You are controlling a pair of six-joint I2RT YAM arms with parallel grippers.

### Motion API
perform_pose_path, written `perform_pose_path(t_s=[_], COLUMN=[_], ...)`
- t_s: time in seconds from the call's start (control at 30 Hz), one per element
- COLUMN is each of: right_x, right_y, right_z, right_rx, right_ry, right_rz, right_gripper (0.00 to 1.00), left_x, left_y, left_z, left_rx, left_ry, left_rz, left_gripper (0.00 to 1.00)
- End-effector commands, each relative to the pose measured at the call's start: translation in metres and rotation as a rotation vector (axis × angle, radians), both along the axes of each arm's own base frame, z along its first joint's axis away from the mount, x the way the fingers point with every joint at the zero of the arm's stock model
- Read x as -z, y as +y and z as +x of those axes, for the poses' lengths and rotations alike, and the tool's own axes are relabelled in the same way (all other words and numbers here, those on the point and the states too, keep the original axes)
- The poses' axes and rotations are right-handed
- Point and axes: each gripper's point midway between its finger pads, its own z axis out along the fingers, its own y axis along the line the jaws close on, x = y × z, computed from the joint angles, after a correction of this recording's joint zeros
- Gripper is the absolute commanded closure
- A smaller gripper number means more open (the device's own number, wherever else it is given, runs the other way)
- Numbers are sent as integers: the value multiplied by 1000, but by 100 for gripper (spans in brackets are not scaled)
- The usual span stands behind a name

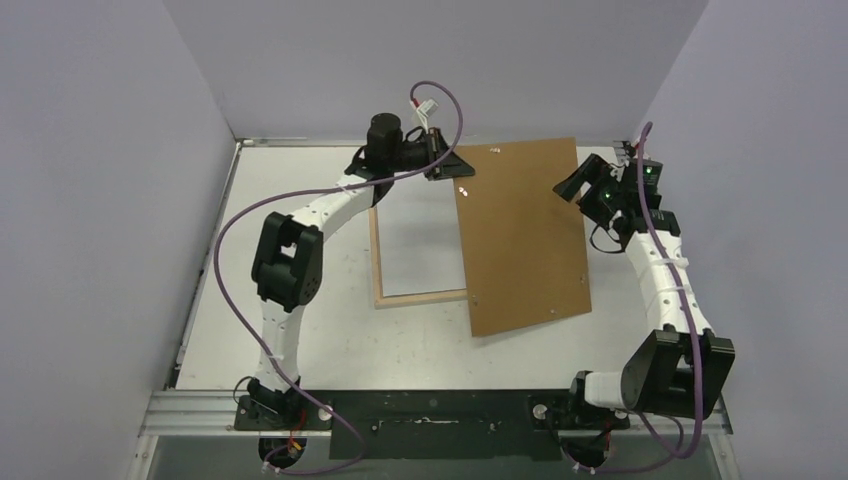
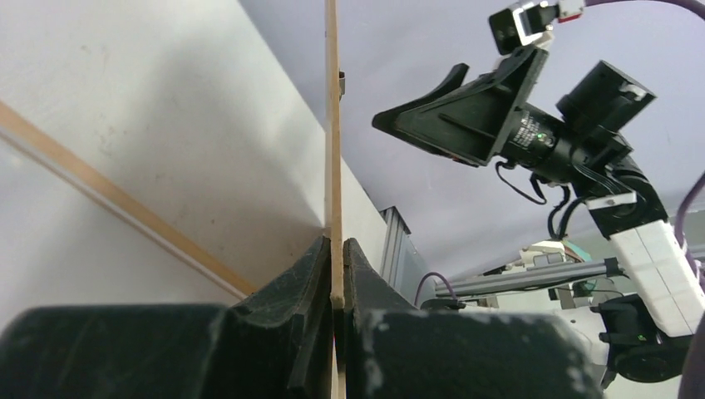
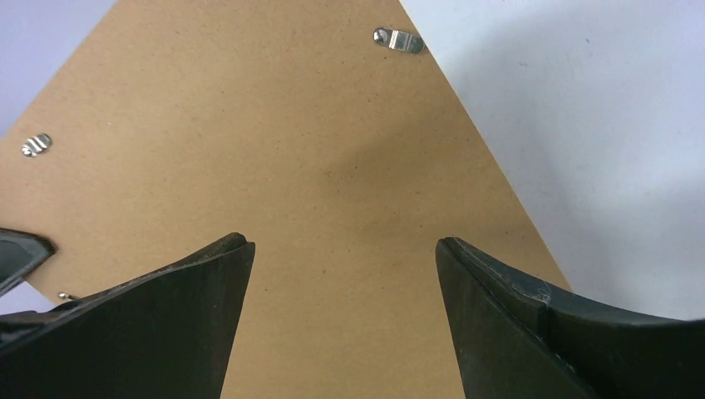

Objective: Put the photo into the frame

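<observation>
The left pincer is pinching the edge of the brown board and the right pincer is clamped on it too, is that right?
Not quite. The left pincer does pinch the brown board by its edge, but the right pincer is open, not clamped on it, as the right wrist view shows.

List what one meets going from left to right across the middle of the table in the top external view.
Left arm → frame → brown backing board → right arm.
</observation>
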Motion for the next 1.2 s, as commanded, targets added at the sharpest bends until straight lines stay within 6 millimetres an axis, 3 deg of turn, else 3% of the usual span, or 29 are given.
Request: perform_pose_path(t_s=[0.0,0.07,0.2,0.53,0.63,0.77,0.83,0.93,1.07,1.17], right_x=[-57,-64,-77,-109,-114,-112,-108,-120,-143,-129], right_y=[5,2,-3,9,37,86,98,112,153,174], right_z=[7,5,-1,-9,-6,-11,-14,-16,-42,-55], right_rx=[-67,-52,-29,-101,-277,-512,-557,-598,-770,-828], right_ry=[-174,-190,-219,-297,-340,-354,-335,-378,-435,-365], right_rz=[-39,-37,-28,26,102,194,218,288,393,391], right_gripper=[17,17,17,14,5,4,4,5,16,30], left_x=[-129,-147,-162,-175,-180,-187,-188,-185,-183,-184], left_y=[19,33,68,137,156,176,183,188,189,192], left_z=[-26,-25,-14,-6,-10,-16,-17,-18,-19,-20], left_rx=[29,32,11,-12,21,52,50,45,53,49], left_ry=[-256,-256,-183,-147,-137,-102,-104,-94,-77,-68], left_rz=[-205,-264,-326,-306,-311,-321,-313,-297,-291,-289], left_gripper=[100,100,100,100,100,100,100,100,100,100])
